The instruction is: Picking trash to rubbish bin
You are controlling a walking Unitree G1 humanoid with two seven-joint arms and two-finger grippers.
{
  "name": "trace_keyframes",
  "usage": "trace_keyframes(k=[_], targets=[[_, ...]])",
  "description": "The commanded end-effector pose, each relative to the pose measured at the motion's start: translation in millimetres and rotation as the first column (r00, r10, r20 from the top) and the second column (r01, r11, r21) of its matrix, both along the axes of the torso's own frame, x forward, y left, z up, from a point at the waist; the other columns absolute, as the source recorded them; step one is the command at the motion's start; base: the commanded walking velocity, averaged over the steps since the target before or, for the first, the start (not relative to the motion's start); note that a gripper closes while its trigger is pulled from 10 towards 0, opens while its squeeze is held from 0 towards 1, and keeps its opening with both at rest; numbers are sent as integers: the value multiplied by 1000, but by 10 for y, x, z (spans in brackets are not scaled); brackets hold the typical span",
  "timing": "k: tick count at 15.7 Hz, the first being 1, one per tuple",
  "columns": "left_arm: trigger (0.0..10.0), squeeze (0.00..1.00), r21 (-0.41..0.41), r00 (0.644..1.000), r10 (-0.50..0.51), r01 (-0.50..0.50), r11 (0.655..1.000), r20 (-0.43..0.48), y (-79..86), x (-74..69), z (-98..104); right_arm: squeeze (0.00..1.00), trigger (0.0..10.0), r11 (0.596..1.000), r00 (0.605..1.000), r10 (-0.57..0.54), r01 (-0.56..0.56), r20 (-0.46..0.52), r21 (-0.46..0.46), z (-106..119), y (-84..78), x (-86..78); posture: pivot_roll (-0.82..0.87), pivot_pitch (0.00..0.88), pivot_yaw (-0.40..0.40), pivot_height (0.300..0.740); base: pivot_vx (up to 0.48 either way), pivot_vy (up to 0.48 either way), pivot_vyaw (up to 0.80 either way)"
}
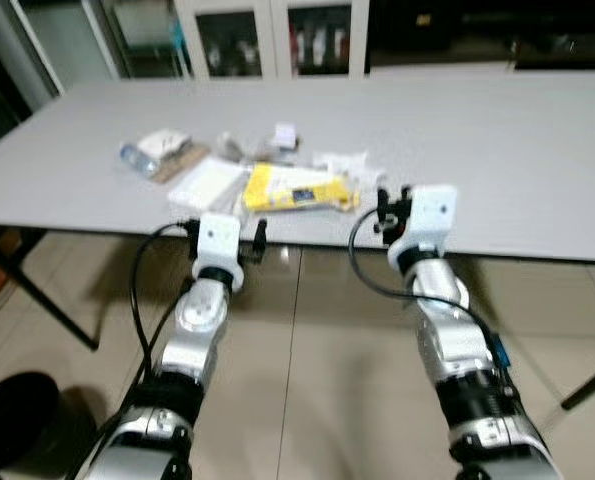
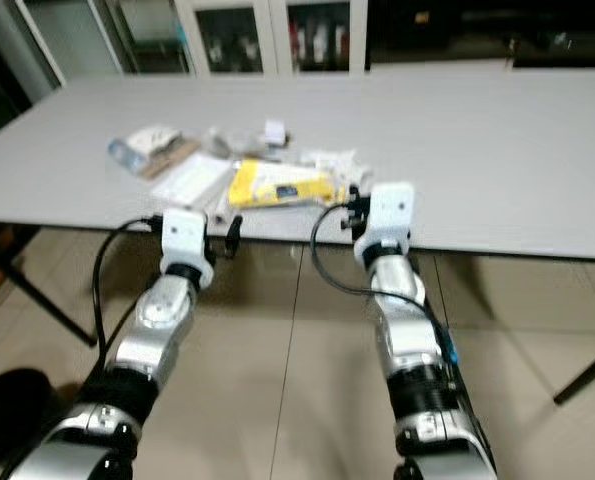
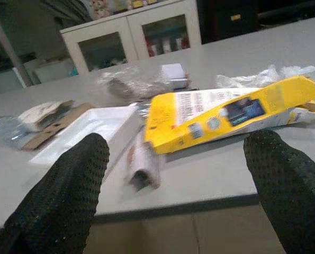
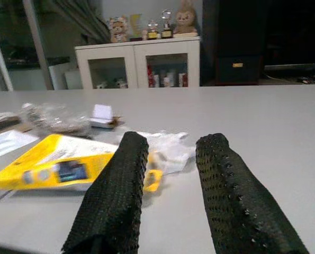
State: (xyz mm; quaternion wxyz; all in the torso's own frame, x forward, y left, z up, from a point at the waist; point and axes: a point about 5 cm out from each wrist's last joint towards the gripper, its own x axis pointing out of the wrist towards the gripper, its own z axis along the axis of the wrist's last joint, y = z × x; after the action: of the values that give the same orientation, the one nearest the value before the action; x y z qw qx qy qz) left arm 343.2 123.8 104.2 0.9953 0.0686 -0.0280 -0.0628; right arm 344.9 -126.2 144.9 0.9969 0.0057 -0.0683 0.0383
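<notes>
A heap of trash lies near the front edge of the grey table point(image 1: 497, 150): a yellow packet point(image 1: 299, 187), a flat white box point(image 1: 209, 184), a crumpled white wrapper point(image 1: 342, 160), clear plastic point(image 1: 232, 148), a small white box point(image 1: 285, 133), and a plastic bottle point(image 1: 137, 160) beside brown card point(image 1: 182, 157). My left gripper point(image 1: 226, 228) is at the table's front edge just below the white box, its fingers point(image 3: 78, 174) wide open and empty. My right gripper point(image 1: 393, 200) is at the edge right of the yellow packet point(image 4: 56, 164), its fingers point(image 4: 125, 174) a little apart with nothing between them.
A black round bin-like shape point(image 1: 17, 400) stands on the tiled floor at my lower left. Black table legs slant down at the left point(image 1: 47, 300) and right point(image 1: 587, 385). A white glass-door cabinet point(image 1: 277, 40) stands behind the table.
</notes>
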Motion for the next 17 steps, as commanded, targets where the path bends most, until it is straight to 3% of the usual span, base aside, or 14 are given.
trace_keyframes(k=[1, 3, 8, 14, 15, 17], targets=[[10000, 0, 2, 1000, -23, 23, 1000, 19, -73, 16, 55, 0, 10000, 1000, 1000, -20, 21, -8, 14, 4, -71, 8, 3, 0, 99, 740, 390, 0, -700], [10000, 0, 3, 999, -28, 27, 1000, 20, -77, 16, 58, 0, 10000, 1000, 1000, -22, 23, -5, 13, 8, -71, 7, 2, 0, 100, 740, 390, 0, -638], [10000, 0, -2, 998, -33, 33, 999, 50, -95, 24, 117, 0, 10000, 1000, 1000, -23, 23, 0, 8, 5, -67, -2, 2, 0, 101, 740, 283, 0, 0], [10000, 0, 93, 962, -208, 194, 976, 176, -202, 83, 538, 0, 10000, 1000, 1000, -21, 21, 0, 8, 11, -60, -3, 7, 0, 102, 740, 0, 0, 0], [10000, 0, 175, 926, -342, 314, 933, 160, -194, 92, 657, 0, 10000, 1000, 1000, -21, 21, 0, 7, 12, -57, -4, 6, 0, 103, 740, 0, 0, 0], [10000, 0, 381, 864, -494, 428, 820, 93, -98, 77, 803, 0, 10000, 1000, 1000, -22, 22, 1, 8, 15, -60, -4, 12, 0, 103, 740, 0, 0, 0]])
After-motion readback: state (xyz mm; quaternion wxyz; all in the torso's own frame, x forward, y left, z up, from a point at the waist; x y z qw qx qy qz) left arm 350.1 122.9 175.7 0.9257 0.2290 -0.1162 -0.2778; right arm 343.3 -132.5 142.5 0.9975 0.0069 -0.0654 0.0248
